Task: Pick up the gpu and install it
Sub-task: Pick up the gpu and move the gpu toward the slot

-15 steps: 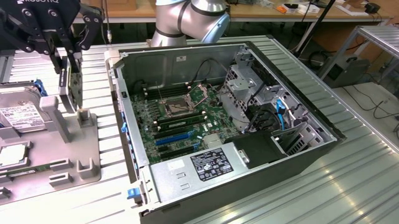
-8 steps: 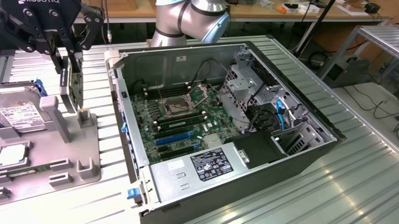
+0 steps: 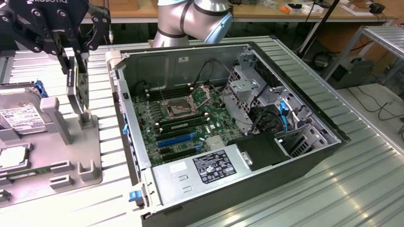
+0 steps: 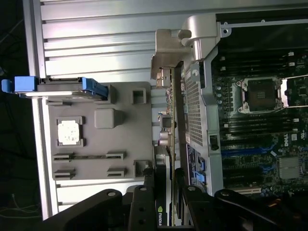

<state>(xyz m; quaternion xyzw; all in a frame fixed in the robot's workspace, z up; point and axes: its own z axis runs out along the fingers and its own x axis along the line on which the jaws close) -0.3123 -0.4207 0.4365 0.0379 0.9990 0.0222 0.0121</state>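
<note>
clamping the thin flat green gpu card with its silver end bracket (image 3: 81, 92), the black robot fingers (image 3: 65, 54) stood partway closed on its upper edge, one against each face. the card hung upright and edge-on at the exterior view's left, over the grey plastic parts tray (image 3: 63, 156). its lower edge was close to a grey slotted holder (image 3: 85, 122); whether it touched that holder could not be told. near it on the tray lay a silver hard drive with a white label (image 3: 19, 118), and a square silver processor chip (image 4: 70, 132) sat in a tray pocket. toward the exterior view's right, the open black computer case (image 3: 315, 161) lay on the ribbed metal desk (image 3: 360, 189), its green motherboard (image 3: 148, 120) exposed.
</note>
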